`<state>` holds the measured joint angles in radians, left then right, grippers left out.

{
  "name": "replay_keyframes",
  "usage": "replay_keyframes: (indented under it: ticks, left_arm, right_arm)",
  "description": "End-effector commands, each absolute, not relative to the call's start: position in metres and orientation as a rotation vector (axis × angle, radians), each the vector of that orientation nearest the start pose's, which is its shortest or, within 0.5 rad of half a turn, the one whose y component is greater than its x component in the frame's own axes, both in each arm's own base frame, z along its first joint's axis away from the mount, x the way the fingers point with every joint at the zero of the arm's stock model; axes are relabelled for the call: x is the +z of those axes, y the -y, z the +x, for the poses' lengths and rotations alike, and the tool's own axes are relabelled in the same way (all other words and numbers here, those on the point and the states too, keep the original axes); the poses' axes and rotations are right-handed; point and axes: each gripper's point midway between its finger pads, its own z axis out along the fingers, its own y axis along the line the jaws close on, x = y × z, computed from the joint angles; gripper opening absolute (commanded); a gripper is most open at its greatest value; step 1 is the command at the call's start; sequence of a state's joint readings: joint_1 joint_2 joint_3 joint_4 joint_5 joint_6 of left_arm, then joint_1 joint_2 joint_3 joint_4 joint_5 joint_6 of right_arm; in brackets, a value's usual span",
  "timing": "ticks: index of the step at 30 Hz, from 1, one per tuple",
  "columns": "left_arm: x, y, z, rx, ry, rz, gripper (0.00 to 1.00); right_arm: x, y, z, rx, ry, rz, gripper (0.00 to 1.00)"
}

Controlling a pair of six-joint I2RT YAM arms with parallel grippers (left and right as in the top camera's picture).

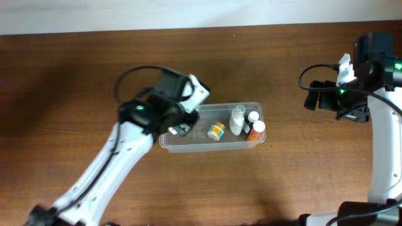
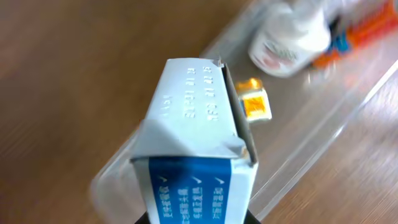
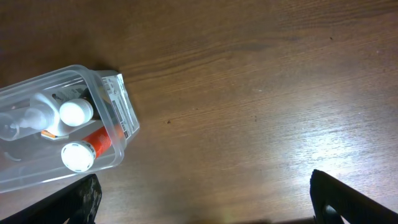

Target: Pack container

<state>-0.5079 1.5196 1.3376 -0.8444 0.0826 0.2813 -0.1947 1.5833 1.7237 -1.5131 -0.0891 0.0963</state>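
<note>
Container [image 1: 207, 145]: one, flat on the counter [image 1: 75, 75]. Inside are three bottles [image 1: 237, 119], bunched at its right end, and one yellow jar [image 1: 217, 130] near its middle. Floor left of the jar is open. Left claw [image 1: 181, 125] is over the container's left end, clamped on one blue-and-white box [image 2: 199, 143]. Right claw [image 3: 208, 208] is well right of the container, fingers spread wide above bare counter.

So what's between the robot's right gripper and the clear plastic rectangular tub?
Just bare brown wooden table. The overhead and right wrist views both show nothing between the right gripper and the clear plastic rectangular tub.
</note>
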Motion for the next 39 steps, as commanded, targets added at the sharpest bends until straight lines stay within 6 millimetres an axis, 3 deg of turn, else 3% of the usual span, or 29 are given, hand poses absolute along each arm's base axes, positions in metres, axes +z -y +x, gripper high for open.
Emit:
replay_keyframes:
  ticks: [1,3,4,8,10,12,14,18,19,21,25,28,31,34,37,39]
  left_arm:
    - [0.136,0.213,0.329,-0.133,-2.356,1.36,0.1]
    - [0.12,0.211,0.332,-0.111,-2.385,1.395,0.13]
    - [0.103,0.207,0.336,-0.065,-2.423,1.411,0.16]
    - [0.097,0.206,0.337,-0.048,-2.438,1.415,0.27]
    - [0.116,0.208,0.342,-0.048,-2.394,1.386,0.56]
    - [0.14,0.21,0.346,-0.053,-2.358,1.321,0.99]
    - [0.17,0.198,0.353,-0.028,-2.34,1.183,0.99]
    - [0.208,0.155,0.365,0.034,-2.38,0.834,0.99]
    - [0.224,0.131,0.37,0.04,-2.392,0.65,0.99]
    - [0.236,0.107,0.374,0.022,-2.399,0.46,0.99]
    - [0.244,0.044,0.381,-0.002,-2.428,0.009,0.99]
    - [0.241,0.017,0.382,-0.072,-2.436,-0.231,0.99]
    - [0.237,0.002,0.377,-0.057,-2.46,-0.28,0.99]
    - [0.234,0.0,0.365,-0.038,-2.496,-0.257,0.99]
    - [0.246,0.0,0.352,-0.019,-2.479,-0.195,1.0]
    - [0.263,-0.001,0.333,-0.011,-2.408,-0.148,1.0]
  right_arm:
    - [0.231,0.043,0.302,0.128,-2.906,0.403,0.98]
    - [0.231,0.043,0.302,0.128,-2.907,0.403,0.98]
    - [0.231,0.043,0.302,0.128,-2.907,0.404,0.98]
    - [0.231,0.043,0.302,0.128,-2.907,0.403,0.98]
    - [0.231,0.043,0.301,0.127,-2.911,0.395,0.98]
    - [0.231,0.043,0.301,0.127,-2.913,0.394,0.98]
    - [0.231,0.043,0.301,0.126,-2.912,0.387,0.98]
    - [0.231,0.038,0.304,0.131,-2.907,0.337,0.98]
    - [0.232,0.031,0.308,0.132,-2.898,0.296,0.98]
    - [0.233,0.019,0.314,0.133,-2.888,0.2,0.98]
    - [0.238,-0.008,0.333,0.133,-2.82,0.025,0.98]
    - [0.244,-0.02,0.347,0.139,-2.758,-0.029,0.98]
    - [0.244,-0.024,0.346,0.147,-2.76,-0.045,0.98]
    - [0.248,-0.023,0.336,0.143,-2.768,-0.031,0.98]
    - [0.267,-0.022,0.327,0.137,-2.689,-0.014,0.98]
    - [0.289,-0.017,0.311,0.107,-2.559,0.028,0.98]
